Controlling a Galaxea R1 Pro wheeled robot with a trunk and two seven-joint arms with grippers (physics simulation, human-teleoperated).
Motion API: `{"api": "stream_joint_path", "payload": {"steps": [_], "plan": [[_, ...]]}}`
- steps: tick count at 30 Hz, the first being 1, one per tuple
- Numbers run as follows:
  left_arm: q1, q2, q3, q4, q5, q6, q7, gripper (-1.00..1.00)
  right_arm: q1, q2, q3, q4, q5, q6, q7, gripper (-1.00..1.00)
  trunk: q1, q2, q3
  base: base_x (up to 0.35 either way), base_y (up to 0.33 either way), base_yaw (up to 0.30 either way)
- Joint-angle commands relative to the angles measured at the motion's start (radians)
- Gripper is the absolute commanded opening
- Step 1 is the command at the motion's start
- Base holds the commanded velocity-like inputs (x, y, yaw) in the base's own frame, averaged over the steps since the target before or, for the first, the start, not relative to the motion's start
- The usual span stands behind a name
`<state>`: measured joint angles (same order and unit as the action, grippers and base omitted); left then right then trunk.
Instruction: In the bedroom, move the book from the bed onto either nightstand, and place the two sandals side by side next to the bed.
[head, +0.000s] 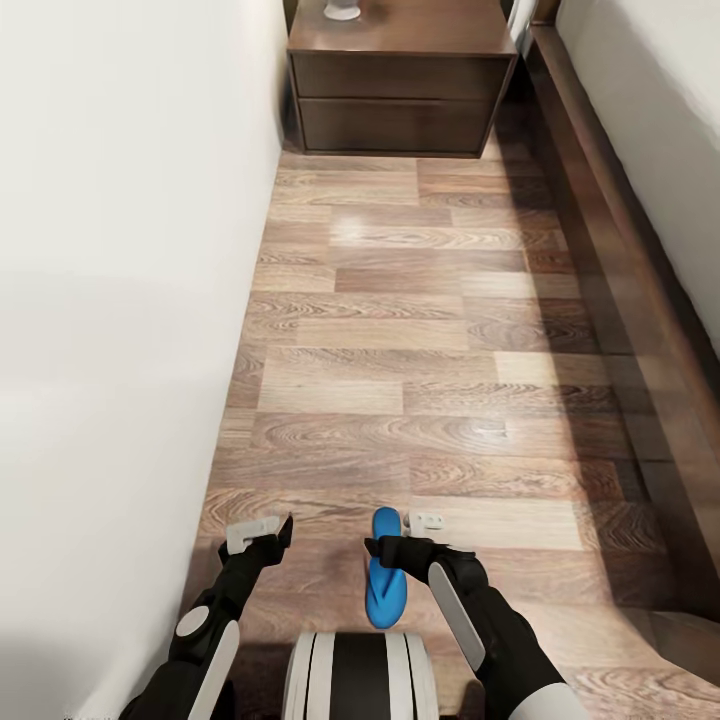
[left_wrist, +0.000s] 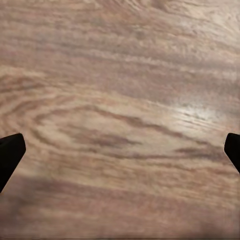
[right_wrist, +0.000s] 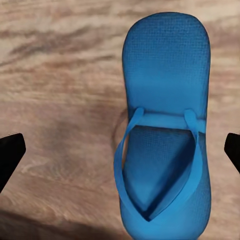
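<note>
While a white wall (head: 120, 300) bounds the aisle on the left, the left end effector (head: 262, 533) hangs over bare floor (head: 400, 340) with fingers spread and empty. Beside it, one blue sandal (head: 385, 580) lies flat on the planks, just under the right end effector (head: 410, 535), whose fingers stand wide apart, gripping nothing. Farther right runs the bed (head: 620, 300); a nightstand (head: 400, 85) stands ahead. A clean pick likely calls for centring the fingers across the sole, lowering squarely, then closing on its edges.
</note>
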<state>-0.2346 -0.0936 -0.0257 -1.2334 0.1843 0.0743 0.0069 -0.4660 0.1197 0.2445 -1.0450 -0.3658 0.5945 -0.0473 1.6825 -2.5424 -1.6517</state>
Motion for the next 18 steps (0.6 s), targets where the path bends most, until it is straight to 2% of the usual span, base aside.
{"api": "stream_joint_path", "payload": {"steps": [1,5,18], "plan": [[0.0,0.0,0.0,-0.001,0.01,0.006,0.001,1.0,0.0,0.0,0.001,-0.001,-0.007,0.004,-0.005,1.0,0.0,0.0,-0.005,0.0,0.0,0.0],[0.0,0.0,0.0,-0.001,0.01,0.006,0.001,1.0,0.0,0.0,0.001,-0.001,-0.007,0.004,-0.005,1.0,0.002,-0.001,-0.02,0.0,0.0,0.0],[0.0,0.0,0.0,-0.002,0.01,0.006,0.001,1.0,0.0,0.0,0.001,-0.001,-0.007,0.004,-0.005,1.0,0.002,-0.001,-0.02,0.0,0.0,0.0]]}}
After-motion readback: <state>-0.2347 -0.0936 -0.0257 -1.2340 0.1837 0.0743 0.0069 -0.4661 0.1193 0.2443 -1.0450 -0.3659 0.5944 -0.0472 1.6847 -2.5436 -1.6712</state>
